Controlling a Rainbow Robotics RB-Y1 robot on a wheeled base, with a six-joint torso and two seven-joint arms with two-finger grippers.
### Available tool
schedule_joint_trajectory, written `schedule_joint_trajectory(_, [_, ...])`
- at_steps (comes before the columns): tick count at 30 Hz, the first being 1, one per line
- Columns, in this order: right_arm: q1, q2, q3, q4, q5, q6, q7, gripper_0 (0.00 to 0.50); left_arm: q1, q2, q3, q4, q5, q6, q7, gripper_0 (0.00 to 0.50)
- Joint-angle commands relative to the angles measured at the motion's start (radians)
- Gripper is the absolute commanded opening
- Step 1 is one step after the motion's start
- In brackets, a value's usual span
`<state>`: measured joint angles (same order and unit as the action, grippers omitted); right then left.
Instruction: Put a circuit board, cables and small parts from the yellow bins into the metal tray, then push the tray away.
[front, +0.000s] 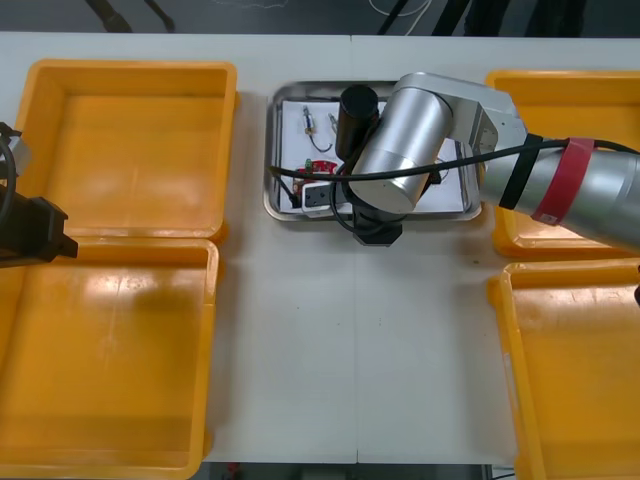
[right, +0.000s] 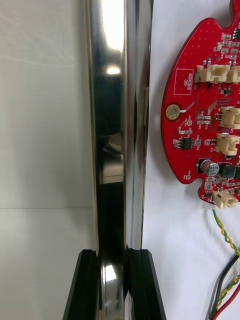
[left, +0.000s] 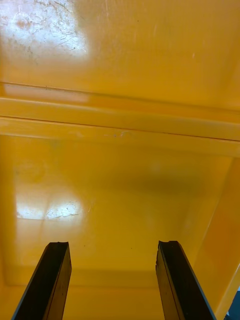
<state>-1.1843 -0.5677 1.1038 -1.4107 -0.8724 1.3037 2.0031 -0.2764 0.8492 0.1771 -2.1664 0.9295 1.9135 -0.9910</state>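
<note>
The metal tray (right: 112, 125) has a mirror-bright rim; the yellow bins (left: 120, 190) are glossy, faintly scratched plastic.

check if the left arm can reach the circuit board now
Probably not: the right arm lies over the circuit board, right gripper shut on the metal tray's near rim; the left gripper hangs open over the left yellow bins.

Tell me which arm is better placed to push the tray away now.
Right. The right tool is closed on the near rim of the tray, with the board and cables already inside. The left tool hangs open over the left bins, well aside.
</note>
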Motion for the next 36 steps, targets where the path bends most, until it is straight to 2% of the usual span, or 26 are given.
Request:
schedule_joint_trajectory(1, [-0.061, 0.014, -0.03, 0.036, -0.02, -0.035, 0.068, 0.0, 0.014, -0.009, 0.027, -0.032, -0.009, 0.006, -0.049, 0.5])
schedule_joint_trajectory(14, [-0.115, 0.038, -0.028, 0.118, -0.027, -0.075, 0.141, 0.0, 0.014, -0.009, 0.027, -0.032, -0.009, 0.006, -0.049, 0.5])
schedule_joint_trajectory(21, [-0.156, 0.048, -0.032, 0.219, -0.096, -0.098, 0.266, 0.0, 0.014, -0.009, 0.027, -0.032, -0.009, 0.006, -0.049, 0.5])
schedule_joint_trajectory(36, [-0.182, 0.063, -0.062, 0.303, -0.132, -0.106, 0.283, 0.0, 0.014, -0.009, 0.027, -0.032, -0.009, 0.006, -0.049, 0.5])
